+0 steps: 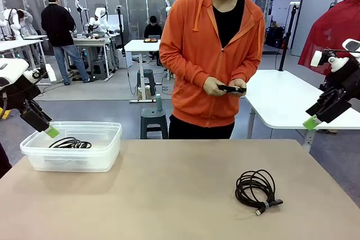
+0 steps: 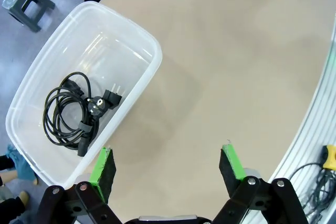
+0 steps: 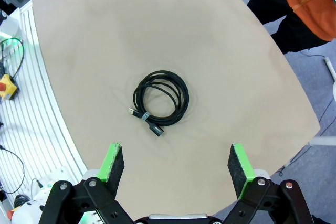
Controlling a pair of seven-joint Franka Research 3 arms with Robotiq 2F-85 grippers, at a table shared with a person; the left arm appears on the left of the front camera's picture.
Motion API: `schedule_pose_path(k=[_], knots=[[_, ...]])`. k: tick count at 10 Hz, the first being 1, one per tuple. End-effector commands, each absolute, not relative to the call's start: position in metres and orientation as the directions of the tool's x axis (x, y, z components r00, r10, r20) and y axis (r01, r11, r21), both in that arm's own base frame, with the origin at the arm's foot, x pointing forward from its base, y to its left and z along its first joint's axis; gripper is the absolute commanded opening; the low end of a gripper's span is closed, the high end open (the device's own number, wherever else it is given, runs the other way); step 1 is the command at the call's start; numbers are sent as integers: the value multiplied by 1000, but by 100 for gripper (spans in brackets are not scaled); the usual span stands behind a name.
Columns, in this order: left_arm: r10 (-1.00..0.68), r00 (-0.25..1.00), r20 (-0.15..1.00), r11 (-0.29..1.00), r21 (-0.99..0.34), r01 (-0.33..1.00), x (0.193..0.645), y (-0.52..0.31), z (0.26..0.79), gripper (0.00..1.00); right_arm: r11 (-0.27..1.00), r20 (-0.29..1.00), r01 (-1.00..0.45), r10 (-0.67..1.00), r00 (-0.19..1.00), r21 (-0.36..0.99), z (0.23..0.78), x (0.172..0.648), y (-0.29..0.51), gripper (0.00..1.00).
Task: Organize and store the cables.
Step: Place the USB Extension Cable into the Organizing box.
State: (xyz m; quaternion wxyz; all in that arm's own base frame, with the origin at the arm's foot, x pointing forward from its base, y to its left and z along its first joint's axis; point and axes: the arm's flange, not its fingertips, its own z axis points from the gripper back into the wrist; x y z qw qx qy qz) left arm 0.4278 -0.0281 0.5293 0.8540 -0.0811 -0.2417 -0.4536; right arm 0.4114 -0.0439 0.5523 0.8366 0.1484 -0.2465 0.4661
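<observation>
— What lies nearest?

— The tan table (image 1: pixel 169 206), its near edge right under the front camera. It is also the biggest thing here.

— And after that?

— A person (image 1: pixel 211 54) in an orange hoodie stands at the far side. Both hands (image 1: pixel 216 87) are together at waist height around a small black item (image 1: pixel 232 89). I cannot tell what it is.

— Any container?

— A clear plastic bin (image 1: pixel 34 153) sits on the table's left side, toward the far edge.

— The arms?

— The left gripper (image 1: pixel 50 131) hangs raised at the bin's left end. In its wrist view the left gripper (image 2: pixel 167 150) has its fingers spread wide with nothing between them, and the bin (image 2: pixel 152 45) lies below.
The right gripper (image 1: pixel 313 121) is raised off the table's right edge. From its wrist the right gripper (image 3: pixel 175 148) is also spread wide and holds nothing.

— Where are the cables?

— The stored cable (image 1: pixel 70 143) lies inside the bin. The left wrist view shows the stored cable (image 2: pixel 63 114) as a black coil on the bin floor, with its plug ends (image 2: pixel 105 100) resting beside the loops.
The loose cable (image 1: pixel 257 189) lies on bare table at the near right, well apart from the bin. In the right wrist view the loose cable (image 3: pixel 160 98) is a flat round coil, bound by a pale tie (image 3: pixel 147 115) near its plugs.
</observation>
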Motion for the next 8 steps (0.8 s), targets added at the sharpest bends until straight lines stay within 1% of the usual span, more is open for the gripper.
schedule_pose_path(k=[1,3,4,5,6,7,8], knots=[[-733,480,482,584,86,807,427,-29,532,100,519,555,-855,705,441,20,553,411,-44,100],[-733,480,482,584,86,807,427,-29,532,100,521,551,-853,707,444,19,552,411,-44,100],[-733,480,482,584,86,807,427,-29,532,100,419,486,-906,805,340,-61,580,394,-10,100],[-733,480,482,584,86,807,427,-29,532,100,326,440,-940,862,250,-104,583,387,14,100],[-733,480,482,584,86,807,427,-29,532,100,264,357,-958,910,209,-113,572,394,28,100],[-733,480,482,584,86,807,427,-29,532,100,152,276,-981,954,113,-122,560,405,40,100],[-733,480,482,584,86,807,427,-29,532,100,52,207,-994,978,32,-94,548,412,52,100]])
